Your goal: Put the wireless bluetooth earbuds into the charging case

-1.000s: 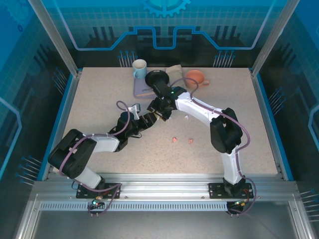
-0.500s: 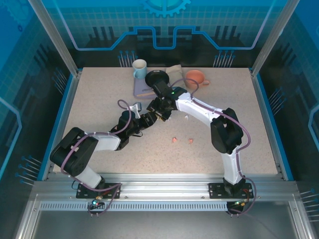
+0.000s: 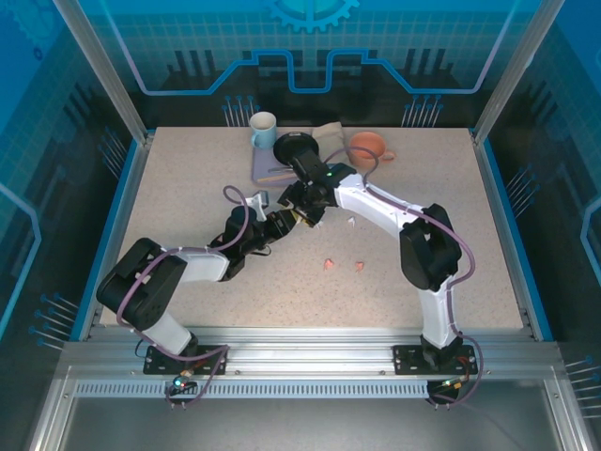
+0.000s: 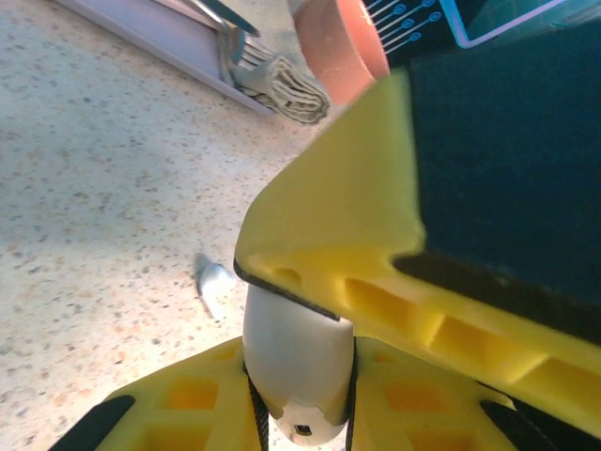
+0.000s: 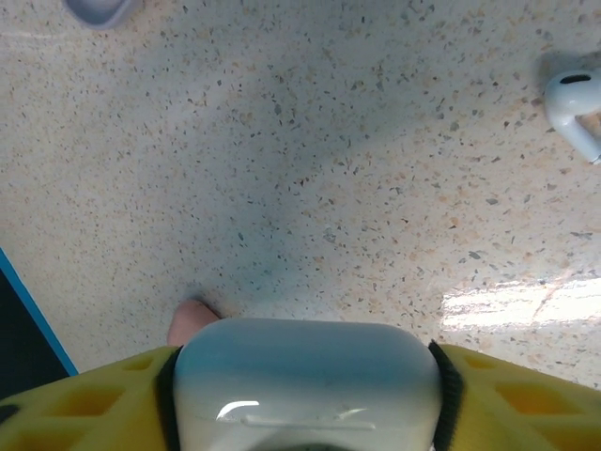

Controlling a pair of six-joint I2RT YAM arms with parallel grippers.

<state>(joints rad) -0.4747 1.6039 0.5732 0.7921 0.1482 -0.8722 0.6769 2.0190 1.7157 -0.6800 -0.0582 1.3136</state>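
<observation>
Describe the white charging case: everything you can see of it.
The white charging case is a smooth, glossy, rounded plastic shell with a faint seam line and a small dark opening at one end. It is being handed over: the left gripper pinches its narrow faces with yellow fingers, and the right gripper, flanking its long ends, is opening to release it. Whether the lid is open cannot be told.

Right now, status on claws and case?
Left claw shut on charging case. Right claw releasing same case. White earbud, two pink earbuds loose on table. Mugs far back.
</observation>
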